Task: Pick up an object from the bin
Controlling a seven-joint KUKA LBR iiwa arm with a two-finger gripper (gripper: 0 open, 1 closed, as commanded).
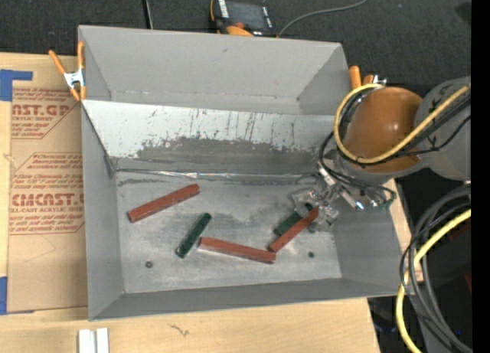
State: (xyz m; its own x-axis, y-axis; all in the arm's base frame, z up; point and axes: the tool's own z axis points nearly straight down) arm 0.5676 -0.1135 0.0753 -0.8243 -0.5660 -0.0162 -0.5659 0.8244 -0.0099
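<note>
The gripper [315, 210] sits low at the right of the grey metal bin [230, 76], over the upper end of a short, flat reddish-brown bar [285, 240]. This bar lies against a dark green bar [286, 226]. I cannot tell whether the gripper is open or closed.

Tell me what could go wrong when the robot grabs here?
The tool sits at a green stick and a red stick lying close together, so it might catch both or nudge one away. That red stick's lower end seems to touch a longer red stick, which may get dragged. The bin's right wall is close, so it could bump.
</note>
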